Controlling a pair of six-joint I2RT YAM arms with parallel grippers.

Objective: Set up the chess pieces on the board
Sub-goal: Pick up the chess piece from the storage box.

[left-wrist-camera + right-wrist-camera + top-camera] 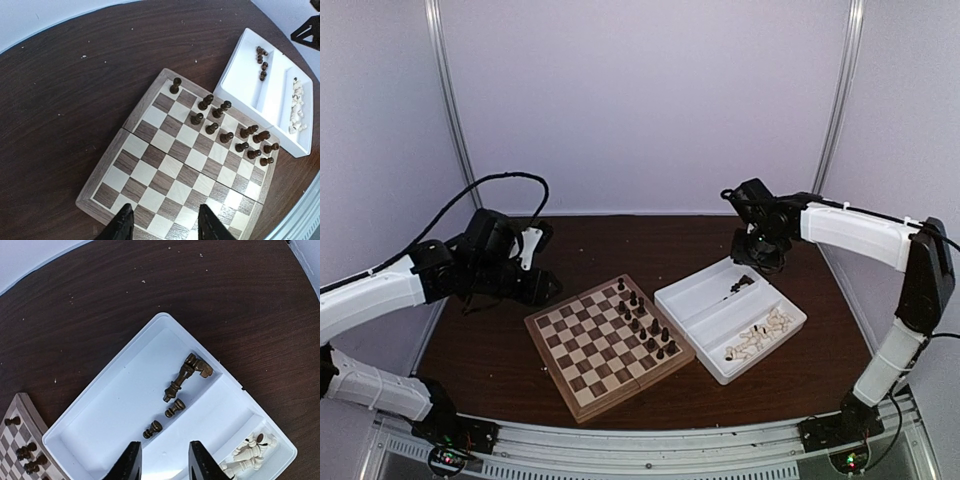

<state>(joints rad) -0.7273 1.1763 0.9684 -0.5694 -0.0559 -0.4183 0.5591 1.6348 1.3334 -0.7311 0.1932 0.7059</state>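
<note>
The board [585,350] lies at the table's middle, with several dark chess pieces [642,322] standing in two rows along its right side. In the left wrist view those dark pieces [225,135] occupy the board's [150,170] far edge. My left gripper [165,220] hovers open over the opposite border, holding nothing; in the top view the left gripper [535,285] is just left of the board. My right gripper [165,450] hangs open and empty above the white tray [115,405]. Several dark pieces [182,380] lie on their sides in the tray, just beyond its fingertips.
The white two-compartment tray [695,310] sits right of the board, almost touching it. Cream pieces [760,335] are heaped in its near compartment; in the right wrist view the cream pieces [250,450] are right of the fingers. Dark wooden tabletop [500,350] surrounds both.
</note>
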